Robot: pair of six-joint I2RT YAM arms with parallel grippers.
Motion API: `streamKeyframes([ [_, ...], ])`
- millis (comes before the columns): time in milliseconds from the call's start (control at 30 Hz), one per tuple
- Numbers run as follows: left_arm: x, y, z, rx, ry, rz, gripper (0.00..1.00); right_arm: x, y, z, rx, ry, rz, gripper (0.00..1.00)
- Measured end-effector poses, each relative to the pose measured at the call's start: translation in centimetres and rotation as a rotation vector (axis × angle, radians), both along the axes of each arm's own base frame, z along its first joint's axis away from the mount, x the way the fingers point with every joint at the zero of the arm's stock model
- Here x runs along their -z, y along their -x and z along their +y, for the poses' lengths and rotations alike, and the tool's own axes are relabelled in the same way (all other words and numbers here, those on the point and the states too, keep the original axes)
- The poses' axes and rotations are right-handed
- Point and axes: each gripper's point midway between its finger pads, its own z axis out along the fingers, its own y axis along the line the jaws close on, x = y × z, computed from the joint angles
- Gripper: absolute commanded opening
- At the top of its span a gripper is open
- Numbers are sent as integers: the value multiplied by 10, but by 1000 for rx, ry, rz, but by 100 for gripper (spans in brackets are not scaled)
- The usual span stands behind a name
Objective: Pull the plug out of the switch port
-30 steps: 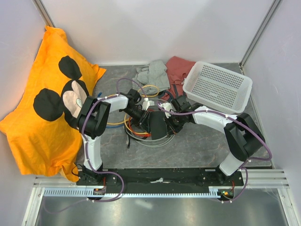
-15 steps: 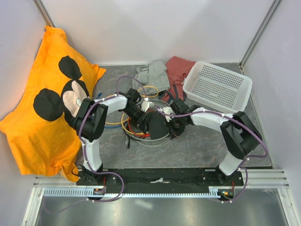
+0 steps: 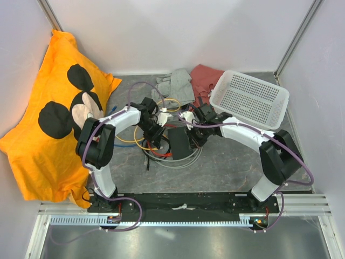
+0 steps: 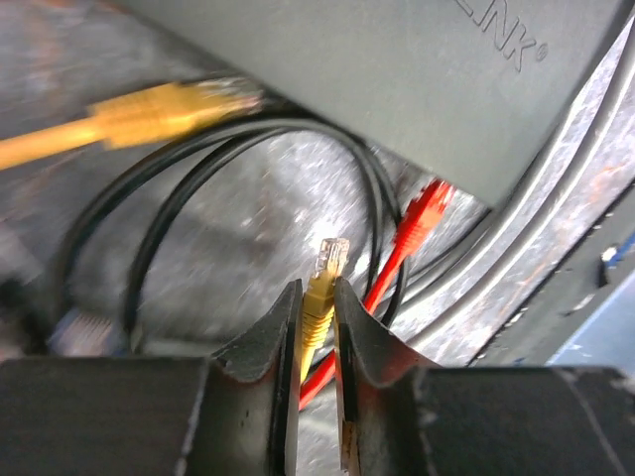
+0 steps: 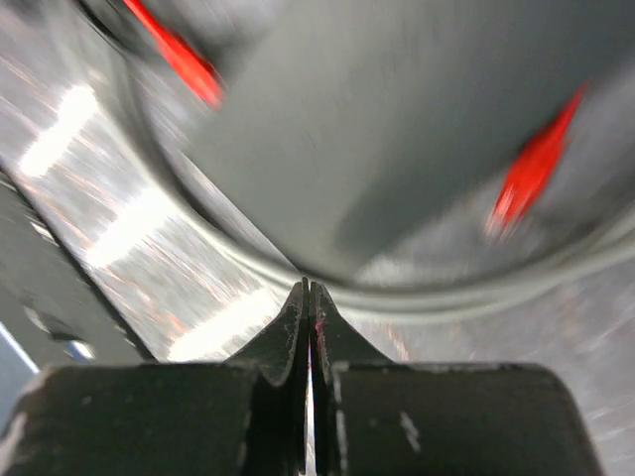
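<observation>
While the left tool point(image 4: 316, 297) pinches the yellow plug point(image 4: 327, 260) just clear of the black switch box point(image 3: 179, 141), the right tool point(image 5: 308, 294) hangs close by that box, fingers pressed together. The box lies on the surface point(image 3: 232, 162) among coiled cables point(image 3: 178, 163); which port, I cannot tell.

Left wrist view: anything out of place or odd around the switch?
Nothing looks damaged. The left gripper pinches a yellow plug that hangs clear of the black box, in no socket. A red plug meets the box's edge; whether it is seated cannot be told. Beneath, black cable loops lie tangled.
</observation>
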Motion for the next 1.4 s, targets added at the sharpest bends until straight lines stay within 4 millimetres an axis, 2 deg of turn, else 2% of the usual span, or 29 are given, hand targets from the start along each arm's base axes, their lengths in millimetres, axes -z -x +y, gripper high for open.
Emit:
streamKeyframes([
  [100, -11, -8, 7, 12, -20, -58, 2, -30, -16, 19, -13, -83, -67, 0],
  [200, -21, -20, 12, 32, -41, -111, 2, -44, -26, 29, -23, -115, -112, 0],
  [300, -29, -30, 16, 68, -63, -156, 2, -38, -29, 33, -36, -102, -112, 0],
  [400, -36, -40, 21, 113, -94, -193, 4, -18, -30, 37, -47, -64, -89, 0],
  [433, -38, -43, 23, 127, -105, -203, 10, -11, -29, 38, -49, -50, -79, 0],
  [467, -39, -46, 25, 138, -120, -213, 25, -4, -28, 37, -49, -32, -69, 0],
  [533, -40, -50, 29, 153, -143, -226, 36, 6, -27, 37, -51, -9, -58, 0],
  [700, -48, -53, 37, 104, -119, -201, 45, 9, -27, 38, -52, 6, -67, 0],
  [833, -84, -65, 27, -19, 56, -157, 50, 13, -24, 32, -50, 20, -69, 0],
  [867, -97, -70, 24, -48, 101, -162, 54, 15, -22, 30, -49, 25, -67, 0],
  [900, -112, -77, 22, -83, 148, -177, 63, 16, -20, 28, -48, 28, -65, 0],
  [967, -132, -87, 25, -130, 184, -222, 99, 16, -19, 27, -48, 27, -70, 0],
  [1033, -149, -94, 30, -177, 199, -283, 99, 16, -19, 27, -48, 25, -73, 0],
  [1133, -164, -98, 36, -209, 202, -363, 99, 16, -18, 26, -50, 25, -77, 0],
  [1233, -163, -96, 39, -232, 187, -382, 99, 16, -18, 25, -50, 24, -81, 0],
  [1400, -125, -92, 54, -294, 83, -335, 99, 16, -17, 25, -51, 24, -83, 0],
])
